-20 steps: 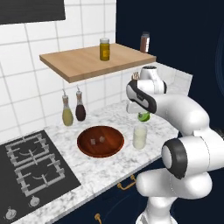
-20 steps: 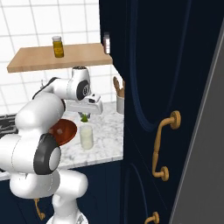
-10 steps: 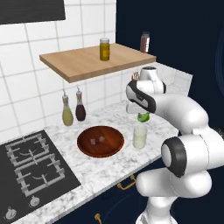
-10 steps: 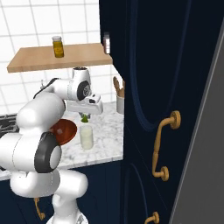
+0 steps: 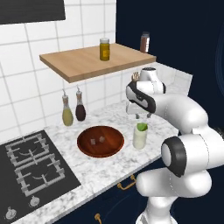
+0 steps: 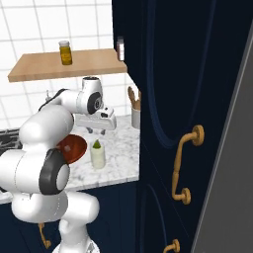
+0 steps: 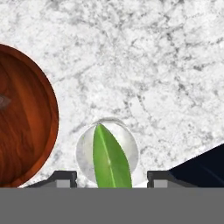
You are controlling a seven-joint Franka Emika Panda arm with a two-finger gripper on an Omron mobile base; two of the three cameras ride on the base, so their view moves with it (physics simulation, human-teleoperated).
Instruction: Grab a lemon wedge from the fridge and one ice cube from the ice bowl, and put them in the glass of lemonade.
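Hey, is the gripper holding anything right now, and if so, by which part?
Nothing is held. The gripper stands open above the glass of lemonade, and the lemon wedge sits in the glass, apart from both fingertips.

I am working in a home kitchen: a marble counter (image 5: pixel 105 168), a gas hob (image 5: pixel 33 164), white wall tiles (image 5: pixel 26 87), a wooden shelf (image 5: pixel 94 61) with jars, and navy cabinets (image 6: pixel 168 123) with gold handles.

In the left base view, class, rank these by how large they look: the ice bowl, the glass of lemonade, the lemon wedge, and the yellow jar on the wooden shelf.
1. ice bowl, clearly largest.
2. glass of lemonade.
3. yellow jar, somewhat smaller.
4. lemon wedge, smallest, sitting at the glass's top.
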